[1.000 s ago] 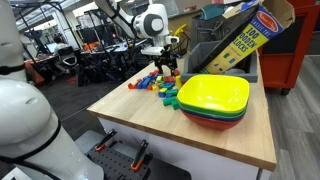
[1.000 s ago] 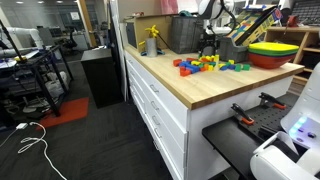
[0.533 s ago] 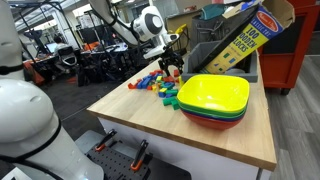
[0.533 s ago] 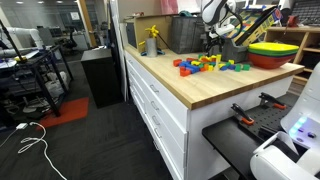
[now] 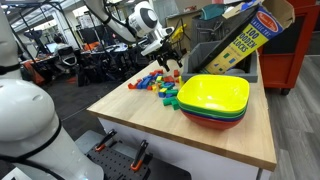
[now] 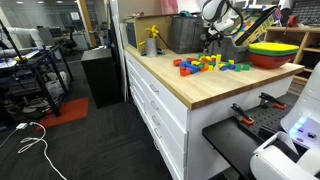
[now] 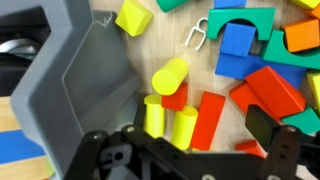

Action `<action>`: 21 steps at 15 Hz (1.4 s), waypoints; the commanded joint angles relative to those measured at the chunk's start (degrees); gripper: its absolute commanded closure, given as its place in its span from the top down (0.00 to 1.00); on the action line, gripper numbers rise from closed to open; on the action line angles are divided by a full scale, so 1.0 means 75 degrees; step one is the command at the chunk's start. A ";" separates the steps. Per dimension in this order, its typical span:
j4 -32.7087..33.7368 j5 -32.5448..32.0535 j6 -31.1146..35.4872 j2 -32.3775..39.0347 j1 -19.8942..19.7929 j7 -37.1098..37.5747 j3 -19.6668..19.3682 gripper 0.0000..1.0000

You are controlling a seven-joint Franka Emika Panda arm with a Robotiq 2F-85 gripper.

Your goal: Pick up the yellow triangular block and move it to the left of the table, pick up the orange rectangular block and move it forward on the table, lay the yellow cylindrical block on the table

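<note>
My gripper (image 7: 198, 140) is open and empty, hovering over the block pile; it also shows in both exterior views (image 5: 169, 62) (image 6: 212, 41). Between its fingers in the wrist view stand two yellow cylindrical blocks (image 7: 153, 115) (image 7: 183, 126) beside a red rectangular block (image 7: 207, 116). A third yellow cylinder (image 7: 170, 75) lies just beyond them. A yellow angular block (image 7: 133, 17) lies farther off; its exact shape is unclear. The pile (image 5: 160, 84) (image 6: 206, 64) sits on the pale wood table (image 5: 140, 122) (image 6: 190, 90).
A grey bin (image 7: 70, 70) stands close on the right of the pile. Red (image 7: 270, 90), blue (image 7: 235, 40) and green blocks lie around. Stacked yellow, green and red bowls (image 5: 214, 100) (image 6: 272, 52) sit nearby. A cardboard box (image 5: 240, 40) leans behind.
The arm's wrist has shifted slightly over the pile, a little up and toward the back. The blocks have not moved.
</note>
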 commanded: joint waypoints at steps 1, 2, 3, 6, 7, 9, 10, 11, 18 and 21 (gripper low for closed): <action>-0.0365 0.0413 0.0027 -0.0150 -0.0167 -0.0074 0.0073 1.00; -0.0416 0.0559 0.0019 -0.0123 -0.0193 -0.0102 0.0083 1.00; -0.0461 0.0706 0.0034 -0.0099 -0.0214 -0.0137 0.0095 1.00; -0.0532 0.1106 0.0102 0.0002 -0.0222 -0.0191 0.0140 1.00; -0.0545 0.1204 0.0128 0.0007 -0.0213 -0.0202 0.0158 1.00; -0.0518 0.1273 0.0151 0.0043 -0.0176 -0.0174 0.0188 1.00; -0.0489 0.1226 0.0168 0.0084 -0.0155 -0.0138 0.0190 1.00; -0.0471 0.1183 0.0175 0.0104 -0.0143 -0.0118 0.0194 1.00; -0.0254 0.0814 0.0251 0.0356 -0.0102 -0.0067 0.0122 1.00; -0.0091 0.0677 0.0233 0.0495 -0.0084 -0.0083 0.0094 1.00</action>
